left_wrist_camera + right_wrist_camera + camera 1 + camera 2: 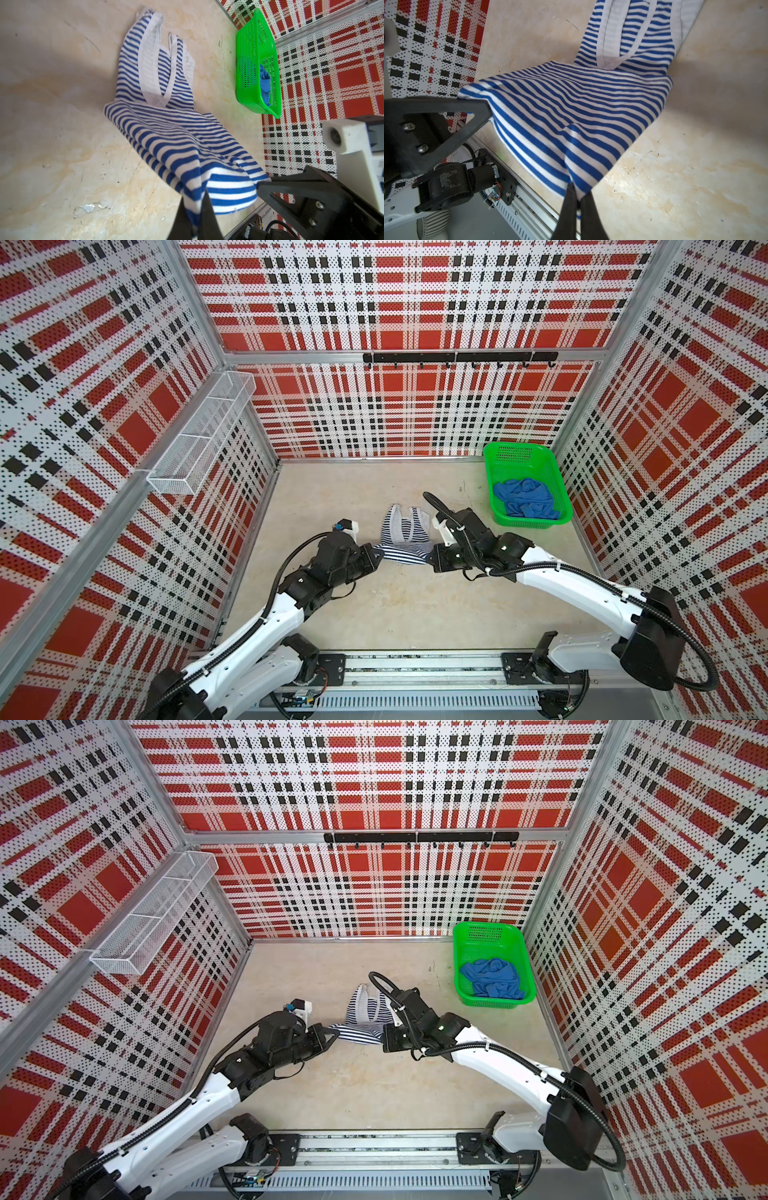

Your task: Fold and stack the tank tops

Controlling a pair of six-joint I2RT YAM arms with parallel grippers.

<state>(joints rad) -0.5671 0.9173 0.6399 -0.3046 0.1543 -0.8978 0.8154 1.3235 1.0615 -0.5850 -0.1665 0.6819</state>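
Surface: the table [374, 614] is a pale beige, marbled sheet, scuffed and scratched, with small chipped spots. Enclosure: perforated walls [415, 302] printed in red, black and white plaid stand on three sides in aluminium framing.

The green basket [515, 454], plastic mesh, sits in the far right corner of the table. A black hook rail [457, 357] is fixed to the back wall above and left of the basket. A white wire shelf [199, 439] hangs on the side wall, well apart from the basket on the opposite side.

The blue tank top [525, 497] lies crumpled inside the basket, at its near end. It is plain royal blue and unfolded.

The striped tank top [405, 537] is on the table left of the basket, apart from it. It has thin blue and white stripes, with white bands at the neck and armholes. The strap end lies flat on the table. The hem end is raised off the table and stretched between the two arms.

The left gripper [379, 554] is clamped on one hem corner. The right gripper [431, 559], the nearer to the basket, is clamped on the other.
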